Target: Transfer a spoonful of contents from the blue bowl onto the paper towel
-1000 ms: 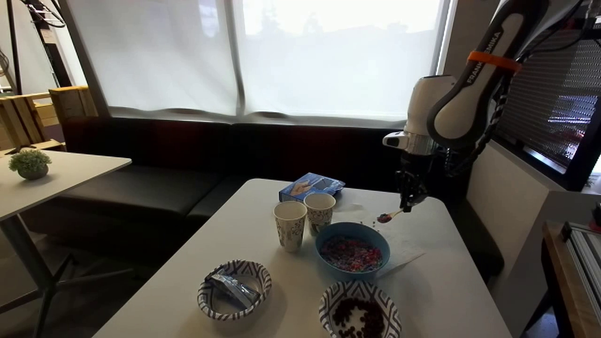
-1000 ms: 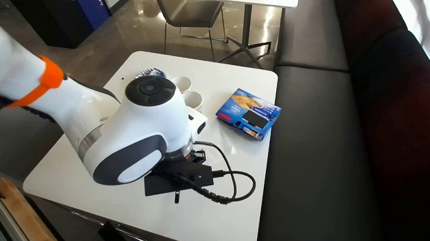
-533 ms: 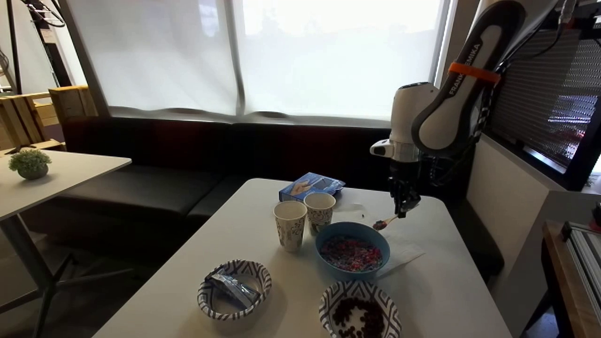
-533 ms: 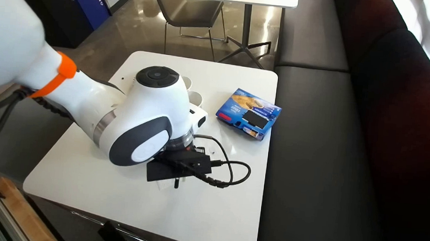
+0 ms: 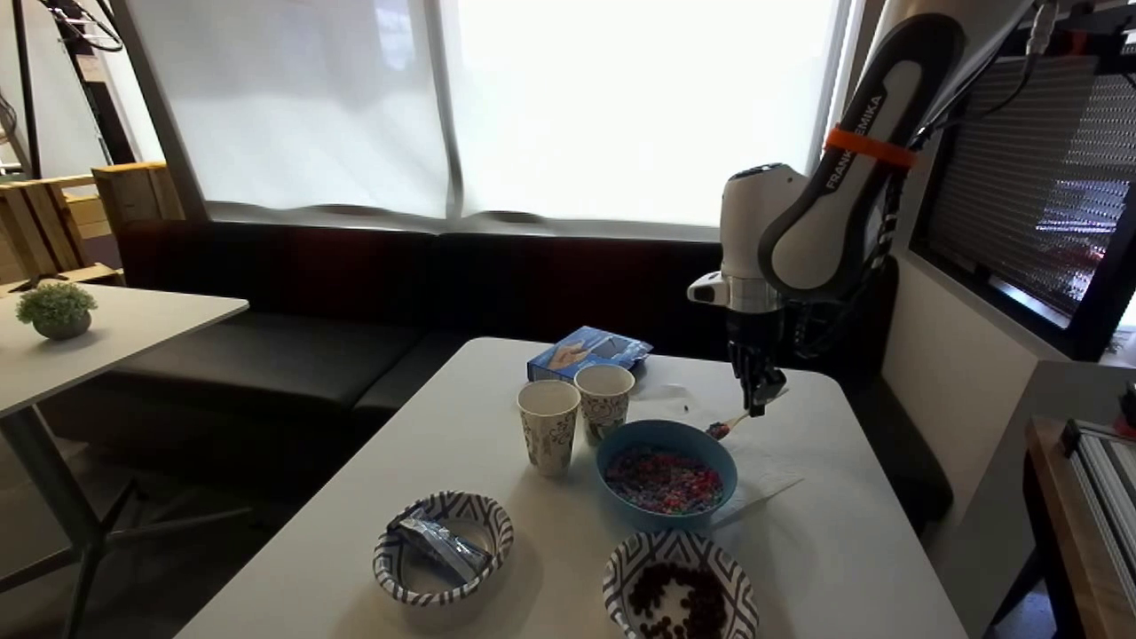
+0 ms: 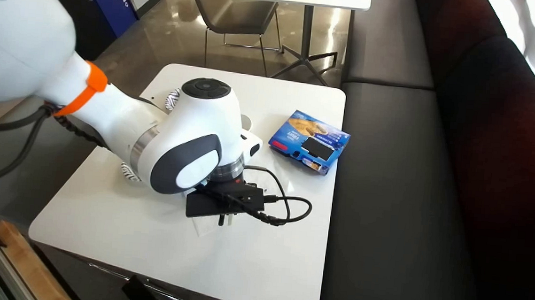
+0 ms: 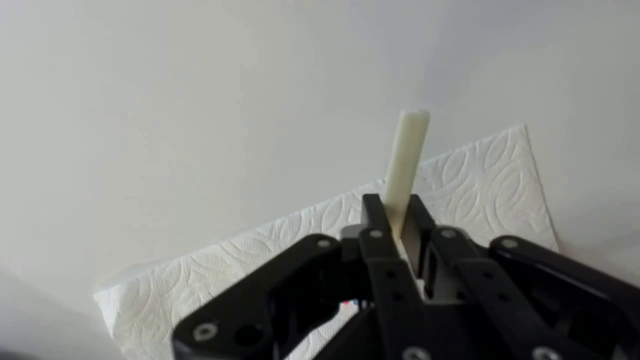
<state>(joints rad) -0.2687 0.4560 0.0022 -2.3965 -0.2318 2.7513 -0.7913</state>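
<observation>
My gripper [image 7: 395,210] is shut on the pale handle of a small spoon [image 7: 407,155] in the wrist view. In an exterior view the gripper [image 5: 754,410] holds the spoon tilted, its head [image 5: 719,431] heaped with pinkish-red and dark bits. The spoon head appears beside the far right rim of the blue bowl [image 5: 652,522], which holds more of the contents [image 5: 666,484]. The white paper towel [image 7: 480,195] lies under the gripper. It also shows beside the bowl in an exterior view [image 5: 759,479]. Red and blue specks show between the gripper links; whether on spoon or towel I cannot tell.
Two paper cups [image 5: 548,435] stand beside the blue bowl. A blue carton [image 5: 586,351] lies behind them. Patterned bowls hold a silver wrapper [image 5: 444,546] and dark round bits [image 5: 701,599]. A dark speck lies behind the bowl. The bench [image 6: 387,186] runs along the table's edge.
The arm has moved left and slightly down in an exterior view, carrying the loaded spoon closer to the blue bowl and over the towel. A few bits near the spoon head no longer show.
</observation>
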